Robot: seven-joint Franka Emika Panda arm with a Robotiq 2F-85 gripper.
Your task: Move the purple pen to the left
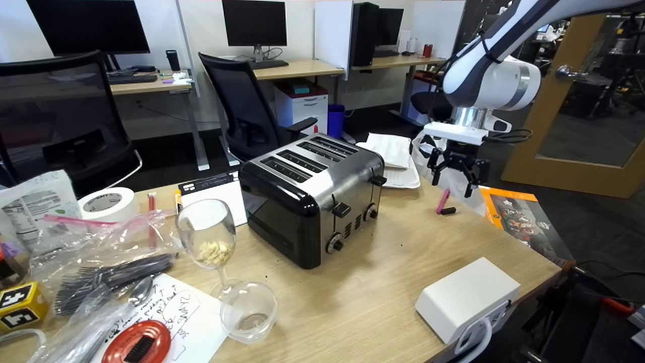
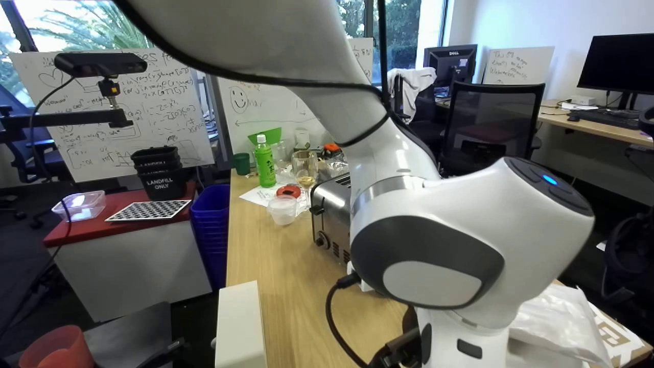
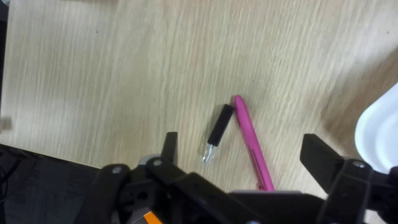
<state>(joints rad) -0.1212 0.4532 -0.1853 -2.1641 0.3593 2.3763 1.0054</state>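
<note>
The purple pen [image 3: 252, 140], slim and magenta, lies on the wooden table in the wrist view. Its lower end is hidden behind the gripper body. It also shows in an exterior view [image 1: 443, 200] near the table's far edge. My gripper [image 3: 241, 139] is open and empty, its fingers apart on either side of the pen. In an exterior view the gripper [image 1: 452, 184] hangs above the pen, with space between the fingertips and the table. The pen is out of frame in an exterior view.
A short black cap-like piece with a clear tip [image 3: 221, 126] lies against the pen's upper end. A white tray [image 3: 373, 130] is at the right of the wrist view. A silver-and-black toaster [image 1: 352, 201] and a white box [image 1: 468, 297] stand on the table [image 1: 388, 287].
</note>
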